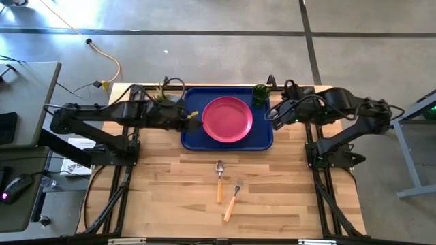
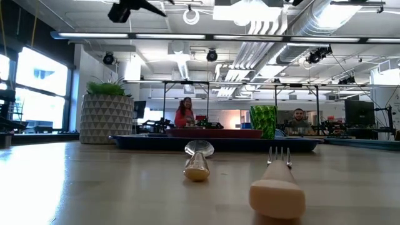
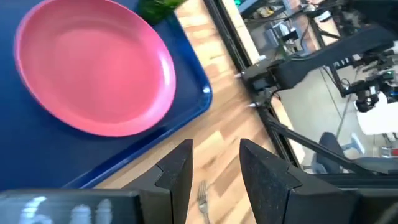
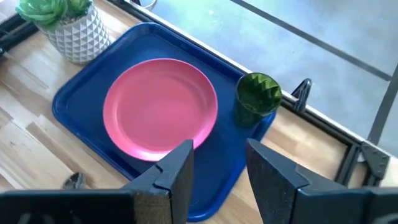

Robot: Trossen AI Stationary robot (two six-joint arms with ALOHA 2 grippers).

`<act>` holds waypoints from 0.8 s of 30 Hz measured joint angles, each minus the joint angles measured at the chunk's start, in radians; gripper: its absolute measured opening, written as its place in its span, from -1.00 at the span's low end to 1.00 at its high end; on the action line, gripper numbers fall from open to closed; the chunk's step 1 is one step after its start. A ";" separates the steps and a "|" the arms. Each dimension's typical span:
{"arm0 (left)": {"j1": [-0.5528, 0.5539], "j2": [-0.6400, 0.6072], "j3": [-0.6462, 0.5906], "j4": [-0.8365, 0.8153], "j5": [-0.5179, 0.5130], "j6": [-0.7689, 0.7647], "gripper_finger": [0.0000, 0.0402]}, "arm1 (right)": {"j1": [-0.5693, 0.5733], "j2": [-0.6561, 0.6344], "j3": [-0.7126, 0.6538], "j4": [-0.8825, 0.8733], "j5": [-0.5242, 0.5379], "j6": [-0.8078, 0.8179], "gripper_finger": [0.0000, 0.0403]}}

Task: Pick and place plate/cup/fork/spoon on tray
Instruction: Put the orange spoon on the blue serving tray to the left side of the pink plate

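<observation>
The pink-red plate [image 1: 227, 119] lies flat in the middle of the dark blue tray [image 1: 192, 139] at the table's far side. The green cup [image 1: 260, 93] stands upright in the tray's far right corner. On the bare wood nearer me lie the spoon [image 1: 219, 178] and the fork [image 1: 233, 201], orange handles toward the near edge. My left gripper [image 1: 194, 122] hovers over the tray's left edge, open and holding nothing [image 3: 214, 180]. My right gripper [image 1: 274, 114] hovers beside the tray's right edge, also open with nothing between its fingers [image 4: 217, 174].
A white patterned pot with a green succulent [image 1: 163, 95] stands just off the tray's far left corner. Bare wood lies around the cutlery and along the table's near half. Beyond the table, people sit in the room [image 2: 185, 112].
</observation>
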 joint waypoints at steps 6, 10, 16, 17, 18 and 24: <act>-0.025 0.067 0.000 0.154 0.000 -0.016 -0.40 | 0.001 -0.018 0.000 -0.030 0.004 -0.071 -0.32; -0.031 0.104 0.000 0.211 -0.002 -0.036 -0.40 | 0.000 -0.023 0.000 -0.043 0.005 -0.097 -0.32; -0.052 0.170 0.000 0.215 -0.006 -0.074 -0.40 | 0.000 -0.026 0.000 -0.042 0.002 -0.134 -0.32; -0.056 0.182 0.000 0.207 -0.006 -0.080 -0.40 | 0.001 -0.026 0.000 -0.042 0.001 -0.136 -0.32; -0.059 0.194 0.000 0.203 -0.006 -0.087 -0.41 | 0.001 -0.026 0.000 -0.042 -0.001 -0.140 -0.32; -0.082 0.278 0.000 0.204 -0.007 -0.137 -0.41 | 0.001 -0.026 -0.001 -0.042 -0.009 -0.141 -0.32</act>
